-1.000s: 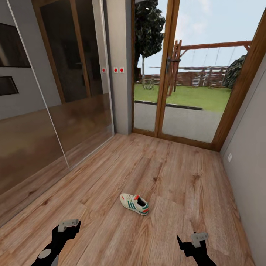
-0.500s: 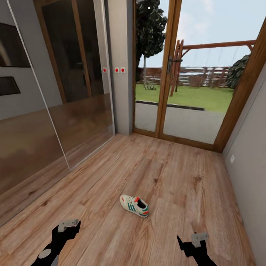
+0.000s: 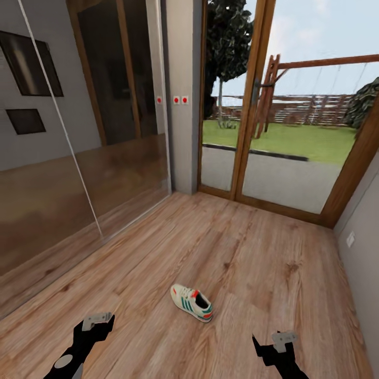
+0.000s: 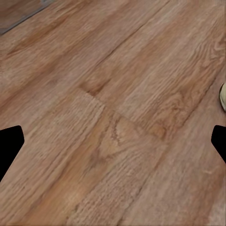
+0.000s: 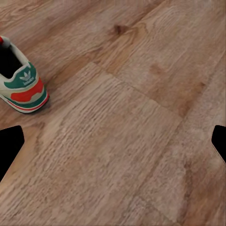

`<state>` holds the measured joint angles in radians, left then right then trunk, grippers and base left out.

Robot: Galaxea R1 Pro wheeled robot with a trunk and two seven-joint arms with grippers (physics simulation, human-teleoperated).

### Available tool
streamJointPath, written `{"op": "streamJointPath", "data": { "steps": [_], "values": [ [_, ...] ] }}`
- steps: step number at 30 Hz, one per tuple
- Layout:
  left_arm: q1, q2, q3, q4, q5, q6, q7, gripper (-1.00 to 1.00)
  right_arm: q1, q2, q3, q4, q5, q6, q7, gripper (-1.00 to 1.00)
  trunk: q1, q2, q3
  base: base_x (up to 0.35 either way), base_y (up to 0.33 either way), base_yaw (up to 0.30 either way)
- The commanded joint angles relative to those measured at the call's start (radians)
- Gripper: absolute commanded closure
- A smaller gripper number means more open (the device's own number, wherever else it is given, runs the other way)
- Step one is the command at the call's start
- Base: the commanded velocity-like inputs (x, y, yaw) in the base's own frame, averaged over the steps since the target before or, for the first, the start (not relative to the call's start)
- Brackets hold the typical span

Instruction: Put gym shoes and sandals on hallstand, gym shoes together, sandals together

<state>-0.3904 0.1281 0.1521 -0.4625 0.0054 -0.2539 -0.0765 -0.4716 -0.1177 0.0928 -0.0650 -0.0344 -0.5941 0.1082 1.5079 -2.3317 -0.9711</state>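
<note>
One gym shoe, white with green stripes and a red-orange heel, lies on its sole on the corridor floor, ahead of me and between my two arms. Its heel shows in the right wrist view and a sliver of its toe in the left wrist view. My left gripper hangs low over the planks, short of the shoe and to its left, open and empty. My right gripper hovers to the shoe's right, open with nothing in it. The sandals and the hallstand are out of view.
Glossy sliding wardrobe panels line the left side. A wood-framed glass door onto a garden closes the far end. A grey wall with a socket runs along the right. Bare planks surround the shoe.
The whole picture has shifted: the camera turned a little, so the door and wardrobe sit further right. The shoe stays on the floor and both arms keep their pose.
</note>
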Motion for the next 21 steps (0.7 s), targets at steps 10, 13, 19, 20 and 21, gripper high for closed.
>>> {"op": "streamJointPath", "data": {
  "steps": [10,13,19,20,21],
  "values": [
    [-0.001,-0.001,0.006,0.001,0.000,-0.002,-0.008,-1.00,-0.001,0.000,0.007,0.001,-0.004,-0.003,0.002,-1.00,0.000,0.000,-0.001,0.202,-0.156,0.065],
    [-0.001,-0.001,0.006,0.001,0.000,-0.002,-0.008,-1.00,-0.001,0.000,0.007,0.001,-0.004,-0.003,0.004,-1.00,0.000,0.000,-0.001,0.135,-0.059,0.013],
    [-0.001,-0.001,0.006,0.000,0.000,-0.003,-0.008,-1.00,-0.001,0.000,0.007,0.001,-0.004,-0.003,0.004,-1.00,0.000,0.000,-0.001,0.062,-0.027,0.006],
    [-0.001,-0.001,0.006,0.000,0.000,-0.002,-0.008,-1.00,0.000,0.000,0.007,0.001,-0.004,-0.003,0.005,-1.00,0.000,0.000,-0.001,0.022,-0.010,0.002],
    [-0.001,-0.001,0.006,0.000,0.000,-0.002,-0.008,-1.00,0.000,0.000,0.007,0.001,-0.004,-0.003,0.004,-1.00,0.000,0.000,-0.001,0.018,-0.008,0.002]
  ]
}}
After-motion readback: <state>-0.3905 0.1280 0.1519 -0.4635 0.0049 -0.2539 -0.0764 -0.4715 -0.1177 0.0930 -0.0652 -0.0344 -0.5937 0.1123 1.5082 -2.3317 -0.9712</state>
